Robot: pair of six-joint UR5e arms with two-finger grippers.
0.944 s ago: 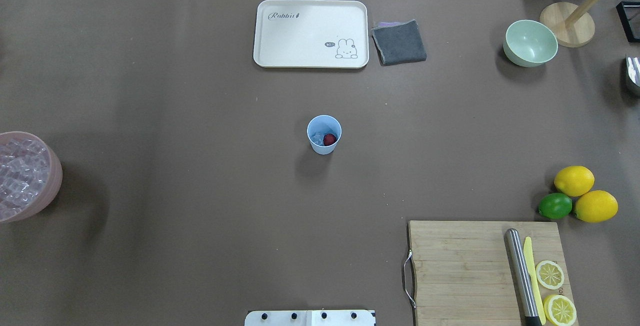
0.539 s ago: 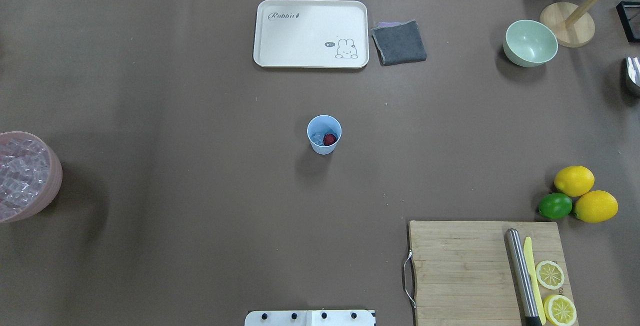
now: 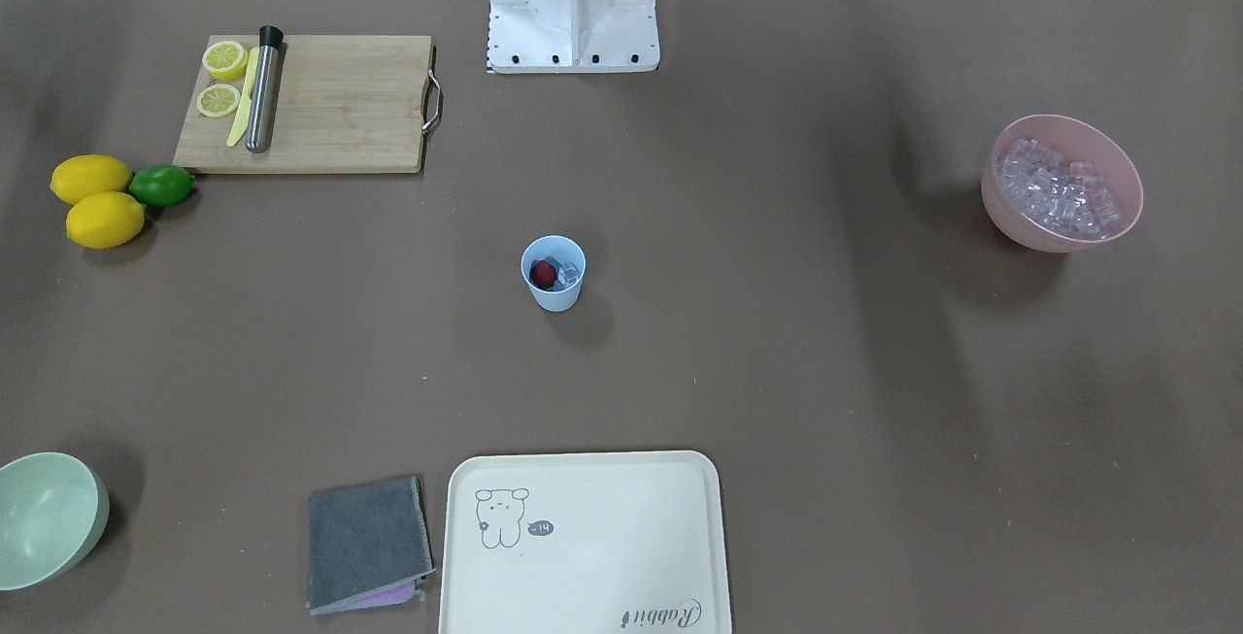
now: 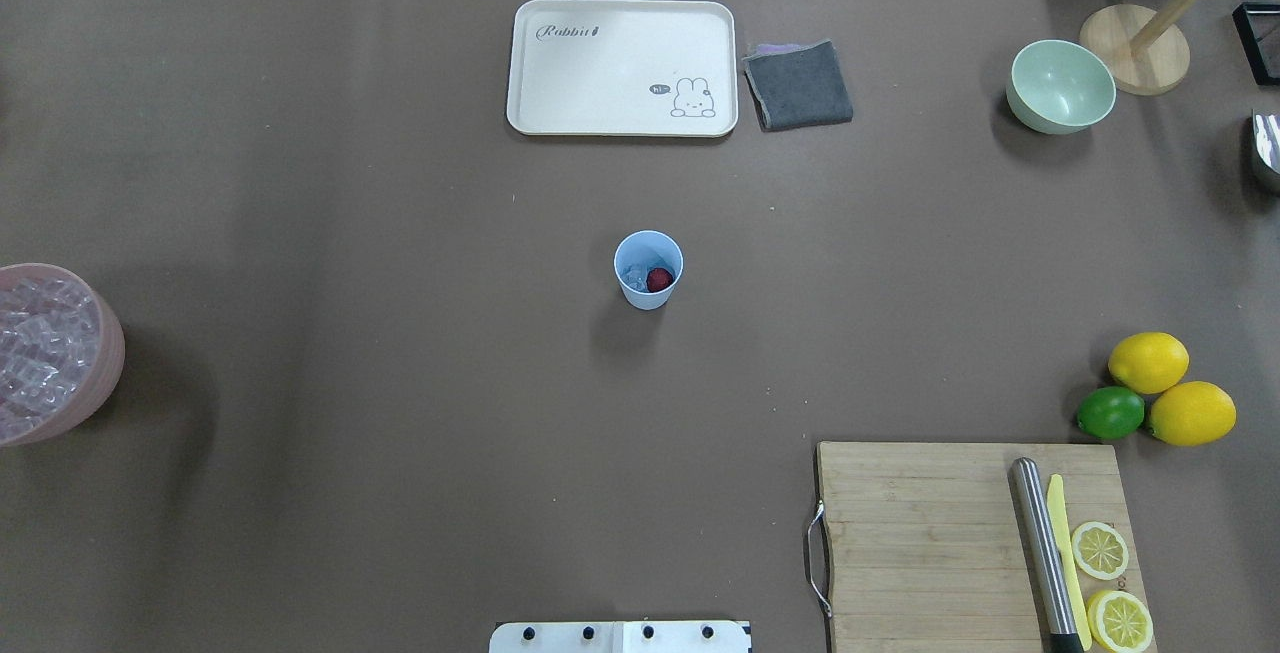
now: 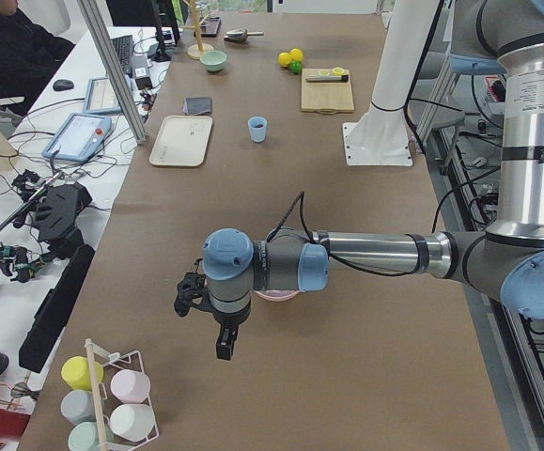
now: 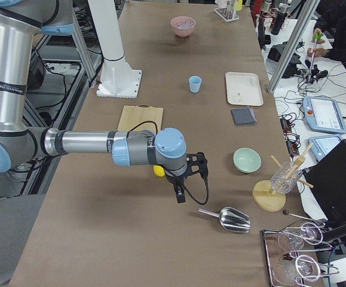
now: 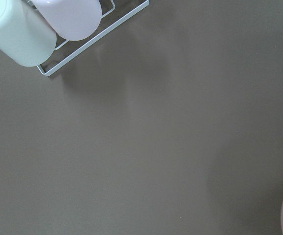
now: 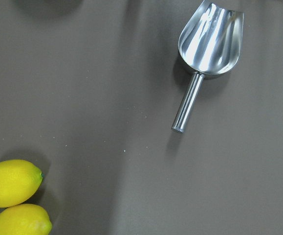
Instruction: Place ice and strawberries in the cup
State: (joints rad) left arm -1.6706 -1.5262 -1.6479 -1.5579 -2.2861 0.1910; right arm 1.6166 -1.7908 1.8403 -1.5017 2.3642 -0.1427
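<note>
The light-blue cup (image 4: pixel 648 271) stands upright mid-table, also in the front-facing view (image 3: pixel 554 275). A red strawberry (image 4: pixel 659 279) and clear ice cubes (image 4: pixel 634 279) lie inside it. More ice fills the pink bowl (image 4: pixel 112 353) at the table's left edge. My left gripper (image 5: pixel 224 346) shows only in the exterior left view, past the pink bowl near the table's end. My right gripper (image 6: pixel 180 196) shows only in the exterior right view, near the lemons. I cannot tell whether either is open or shut.
A cream tray (image 4: pixel 620 68), grey cloth (image 4: pixel 798 85) and pale green bowl (image 4: pixel 1060 85) lie at the far side. Two lemons (image 4: pixel 1148 361), a lime (image 4: pixel 1110 413) and a cutting board (image 4: pixel 930 543) are at right. A metal scoop (image 8: pixel 207 49) lies under the right wrist, a cup rack (image 7: pixel 48 24) under the left.
</note>
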